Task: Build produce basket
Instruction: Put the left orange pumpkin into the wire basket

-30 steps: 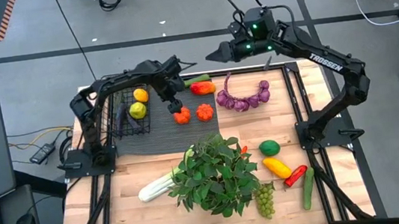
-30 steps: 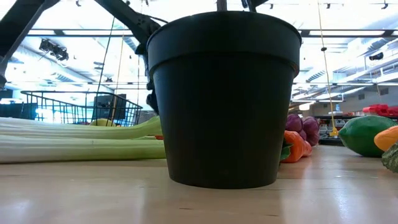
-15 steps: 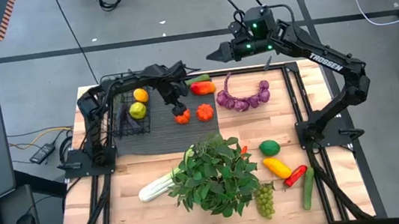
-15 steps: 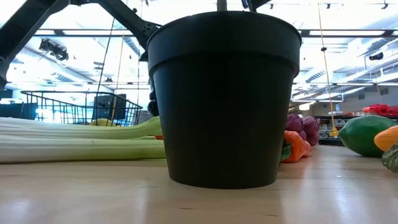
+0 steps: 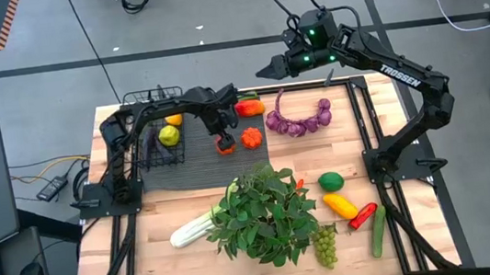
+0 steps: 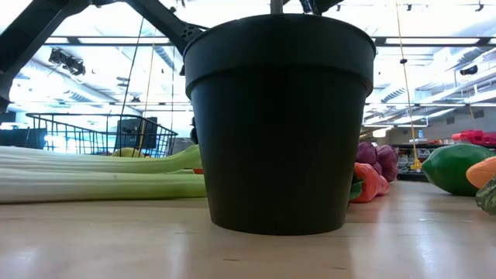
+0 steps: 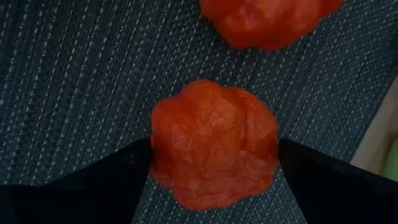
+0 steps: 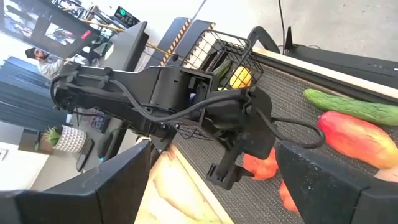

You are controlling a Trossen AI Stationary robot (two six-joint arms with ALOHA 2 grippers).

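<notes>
A lumpy orange point(image 7: 214, 143) lies on the dark ribbed mat point(image 5: 194, 162), a second one point(image 5: 252, 138) just beside it. My left gripper point(image 5: 223, 141) points down over the first orange, open, one finger on each side of it. The black wire basket point(image 5: 154, 137) stands on the mat's left end and holds a lemon point(image 5: 169, 135), an orange point(image 5: 174, 120) and a dark cucumber point(image 8: 222, 66). My right gripper point(image 5: 261, 69) hangs open, high over the table's far edge, with nothing between its fingers. My left gripper comes down from above, and its two fingers point(image 7: 118, 174) flank the orange's opposite sides point(image 7: 158, 146). The orange rests on the mat. I cannot tell whether the fingers touch it.
A red pepper point(image 5: 248, 108), a cucumber point(image 5: 242, 96) and the purple bulb string point(image 5: 299, 120) lie at the far side. A potted leafy plant point(image 5: 263, 211) stands mid-table, with celery point(image 5: 189, 230) to its left. To its right lie grapes point(image 5: 327, 246), a lime point(image 5: 330, 181), peppers and a cucumber.
My left gripper has moved down and a little toward the table's right and near edge, and now stands over the orange on the mat with its fingers still open. The orange has stayed where it was.
</notes>
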